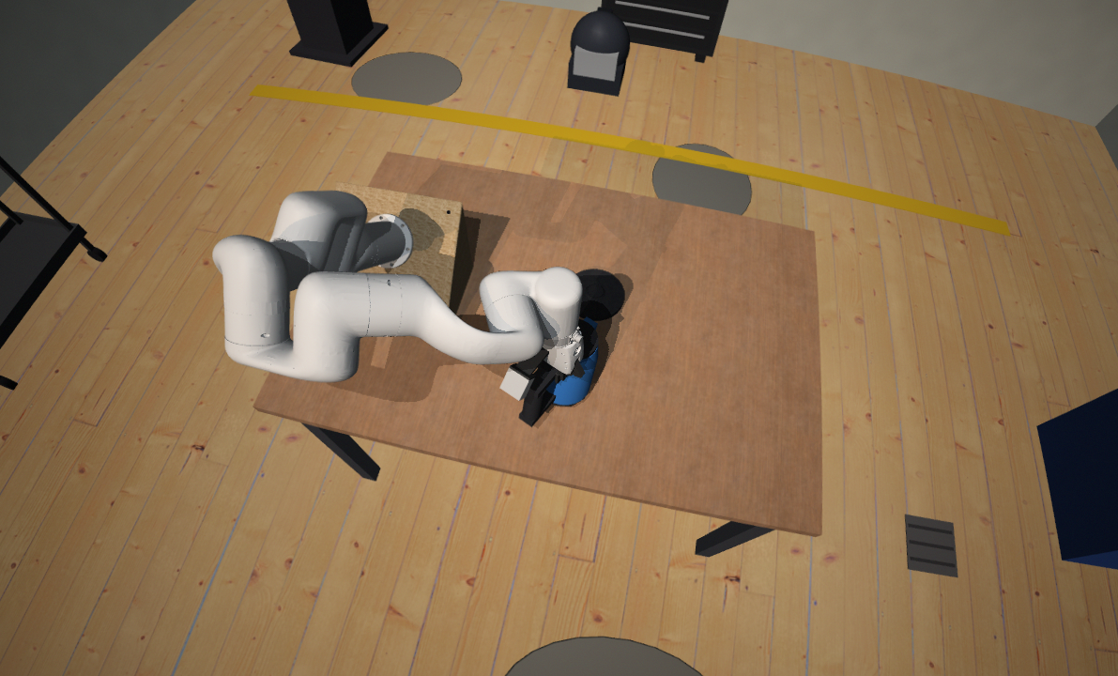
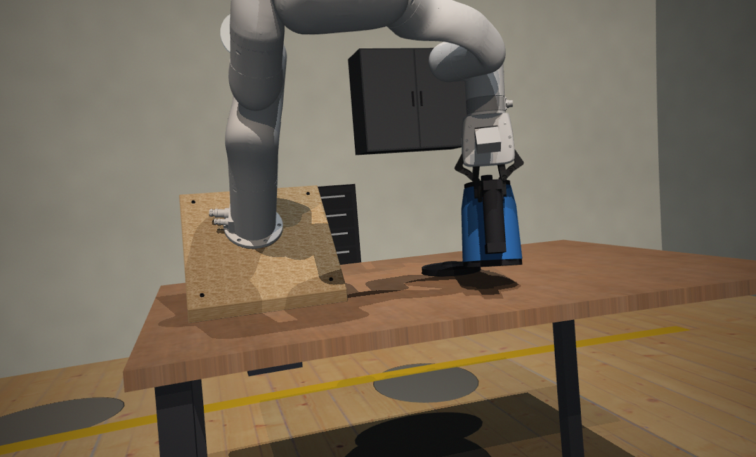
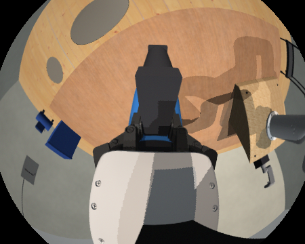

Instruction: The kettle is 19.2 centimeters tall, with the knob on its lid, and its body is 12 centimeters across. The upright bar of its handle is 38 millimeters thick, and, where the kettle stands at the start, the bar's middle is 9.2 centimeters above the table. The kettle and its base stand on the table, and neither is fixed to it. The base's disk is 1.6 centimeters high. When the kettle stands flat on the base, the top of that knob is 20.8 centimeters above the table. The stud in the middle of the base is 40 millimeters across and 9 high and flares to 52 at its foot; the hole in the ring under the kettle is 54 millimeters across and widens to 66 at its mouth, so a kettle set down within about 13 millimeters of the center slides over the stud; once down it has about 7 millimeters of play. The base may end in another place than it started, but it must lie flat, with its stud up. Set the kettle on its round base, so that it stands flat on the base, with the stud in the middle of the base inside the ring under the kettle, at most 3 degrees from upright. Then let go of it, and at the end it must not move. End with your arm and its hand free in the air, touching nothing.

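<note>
The blue kettle (image 2: 491, 230) has a black handle bar (image 2: 493, 218) facing the exterior camera. My gripper (image 2: 487, 177) comes down from above and is shut on the top of that handle. The kettle hangs upright with its bottom just above the table. From above, the kettle (image 1: 574, 377) is mostly hidden under my wrist. The black round base (image 1: 600, 291) lies flat on the table just beyond the kettle; in the exterior view the base (image 2: 445, 268) shows low at the kettle's left. In the wrist view the handle (image 3: 158, 95) fills the middle, with blue showing beside it.
The arm's wooden mounting block (image 2: 258, 252) stands on the table's left part. The table edge nearest the exterior camera runs in front of it (image 2: 369, 341). A dark wall cabinet (image 2: 405, 102) hangs behind the arm.
</note>
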